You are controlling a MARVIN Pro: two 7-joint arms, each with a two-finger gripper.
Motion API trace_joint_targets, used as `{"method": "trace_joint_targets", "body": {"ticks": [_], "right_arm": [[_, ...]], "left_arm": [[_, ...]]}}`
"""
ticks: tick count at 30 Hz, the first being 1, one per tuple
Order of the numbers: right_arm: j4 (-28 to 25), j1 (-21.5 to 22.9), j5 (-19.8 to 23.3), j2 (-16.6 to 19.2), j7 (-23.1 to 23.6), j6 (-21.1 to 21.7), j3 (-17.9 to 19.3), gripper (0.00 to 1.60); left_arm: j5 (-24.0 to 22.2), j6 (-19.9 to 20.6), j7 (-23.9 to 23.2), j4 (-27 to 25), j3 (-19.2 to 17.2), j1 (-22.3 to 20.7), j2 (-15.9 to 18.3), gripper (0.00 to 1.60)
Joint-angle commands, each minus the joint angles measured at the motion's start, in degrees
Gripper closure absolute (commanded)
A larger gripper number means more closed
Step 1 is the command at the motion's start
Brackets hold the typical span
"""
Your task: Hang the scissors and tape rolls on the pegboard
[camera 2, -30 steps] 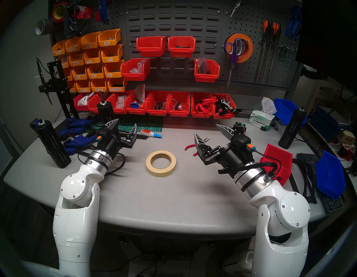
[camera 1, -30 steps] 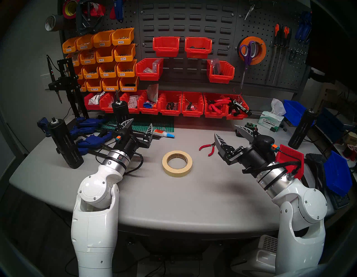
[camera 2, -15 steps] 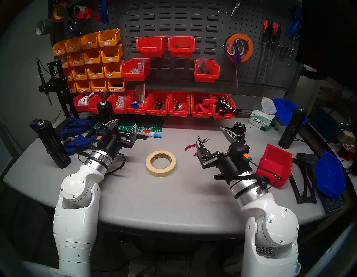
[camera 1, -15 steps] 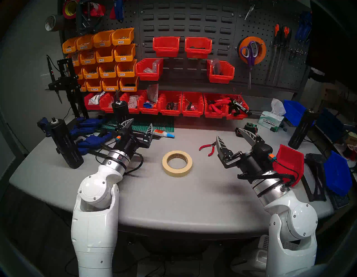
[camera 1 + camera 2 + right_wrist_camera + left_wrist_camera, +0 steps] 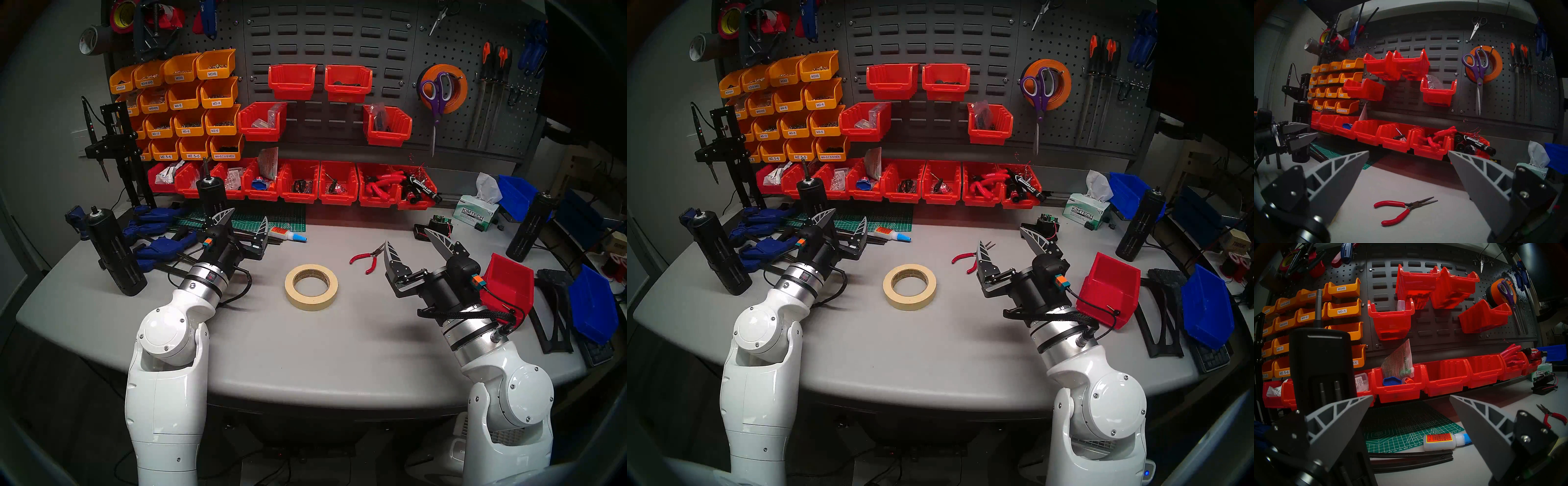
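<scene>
The purple-handled scissors (image 5: 437,93) hang blades down on the pegboard (image 5: 454,135), in front of the orange tape roll (image 5: 462,89) on the same hooks. A black roll (image 5: 1489,293) sits behind the orange one. The cream masking tape roll (image 5: 311,286) lies flat at the middle of the grey table (image 5: 305,356). My right gripper (image 5: 406,236) hovers open and empty to the right of the cream roll, well apart from it. To that roll's left my left gripper (image 5: 249,215) is open and empty over the green cutting mat (image 5: 1407,434).
Red-handled pliers (image 5: 366,259) lie just ahead of the right gripper. A loose red bin (image 5: 509,281) stands beside my right wrist. A glue bottle (image 5: 288,235), blue clamps (image 5: 163,244) and black cylinder stands (image 5: 115,251) crowd the left. Red bins (image 5: 305,185) line the back edge.
My right arm has turned its hand a little, almost on the spot, gripper still open. The hanging scissors swing slightly on their hook. The left arm has not moved.
</scene>
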Motion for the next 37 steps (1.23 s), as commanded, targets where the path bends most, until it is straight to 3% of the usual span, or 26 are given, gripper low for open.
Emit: {"method": "trace_joint_targets", "body": {"ticks": [1,37], "right_arm": [[-1.82,0.35,1.21,-0.33,0.13,-1.23,-0.07,0.0],[-1.82,0.23,1.68,-0.21,0.15,-1.4,0.04,0.0]], "left_arm": [[0.0,-0.41,0.01,-0.03,0.02,-0.03,0.01,0.0],[0.0,-0.42,0.01,-0.03,0.02,-0.03,0.01,0.0]]}}
